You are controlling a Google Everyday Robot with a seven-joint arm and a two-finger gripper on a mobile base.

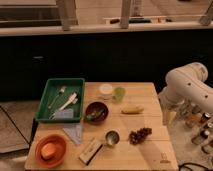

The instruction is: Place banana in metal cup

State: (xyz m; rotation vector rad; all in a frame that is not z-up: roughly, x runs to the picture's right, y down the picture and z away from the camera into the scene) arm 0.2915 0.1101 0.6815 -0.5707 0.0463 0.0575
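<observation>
- banana (131, 109) lies flat on the wooden desk (150, 97), right of centre in the frame, its length running roughly left to right, with nothing touching it
- the metal cup (111, 138) stands upright in the lower middle of the frame, mouth up, below and left of the banana and well apart from it
- a dark grape bunch (140, 134) lies just right of the metal cup and below the banana
- a dark brown bowl (96, 112) sits left of the banana and above the metal cup, with something greenish inside it
- a pale-green cup (119, 93) and a white round container (105, 90) stand side by side near the upper middle of the desk
- a green tray (64, 81) fills the upper left of the desk and holds utensils and a pale flat item
- an orange bowl (60, 142) in the lower left corner holds a round orange thing; a pale triangular cloth (74, 132) lies between it and the dark brown bowl
- a small box (91, 150) lies just left of the metal cup
- the white robot arm (187, 82) bends in at the right side of the frame; its hand (168, 114) hangs beside the right edge of the desk, right of the banana and apart from it, and whether it is released or clenched cannot be told
- several bottles (200, 127) stand at the right edge of the frame behind the arm
</observation>
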